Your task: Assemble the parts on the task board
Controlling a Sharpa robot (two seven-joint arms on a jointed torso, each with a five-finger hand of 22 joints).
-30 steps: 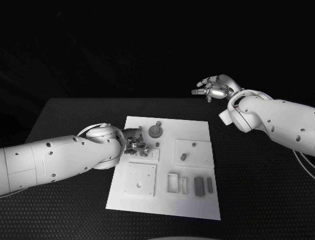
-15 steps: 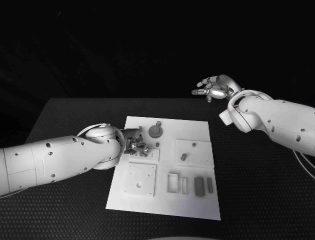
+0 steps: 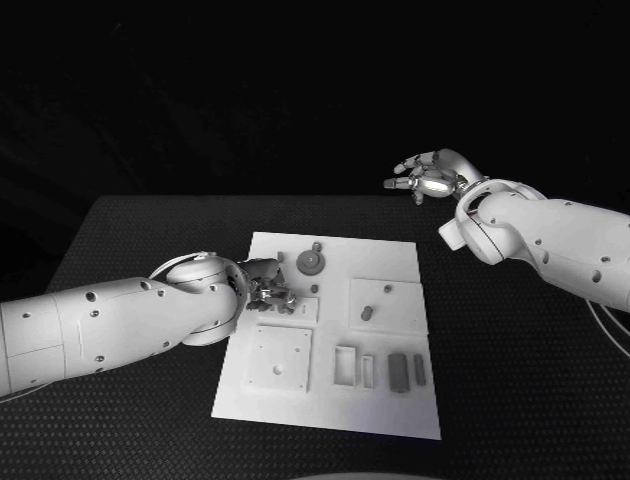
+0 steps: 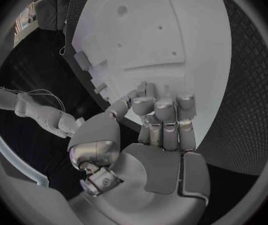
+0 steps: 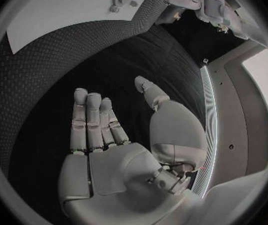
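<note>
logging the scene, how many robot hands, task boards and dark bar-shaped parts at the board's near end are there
robot hands: 2, left robot hand, right robot hand
task board: 1
dark bar-shaped parts: 2
total: 5

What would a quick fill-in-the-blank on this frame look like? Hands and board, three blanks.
1. The ____ hand is down at the edge of the task board.
2. The right hand is raised beyond the table's far edge, fingers apart, holding ____.
3. The round part sits at the board's ____ end, away from the robot.

Missing words: left; nothing; far
</note>
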